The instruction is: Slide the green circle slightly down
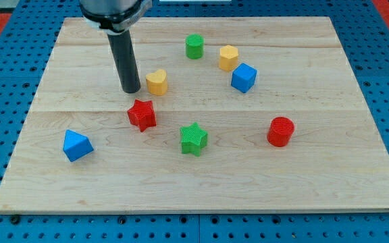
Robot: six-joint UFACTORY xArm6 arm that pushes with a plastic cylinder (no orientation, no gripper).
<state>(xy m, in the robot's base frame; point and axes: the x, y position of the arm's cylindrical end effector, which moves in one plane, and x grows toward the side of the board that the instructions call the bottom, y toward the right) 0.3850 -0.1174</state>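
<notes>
The green circle (pixel 194 46) is a short green cylinder near the view's top centre of the wooden board (pixel 316 182). My tip (pixel 132 90) is at the lower end of the dark rod, left of and below the green circle, well apart from it. The tip stands just left of the yellow heart (pixel 157 82) and above the red star (pixel 142 114).
A yellow hexagon (pixel 228 57) and a blue cube (pixel 244 77) lie right of the green circle. A green star (pixel 194 139) is at centre, a red cylinder (pixel 280 131) at the right, a blue triangle (pixel 77 145) at lower left.
</notes>
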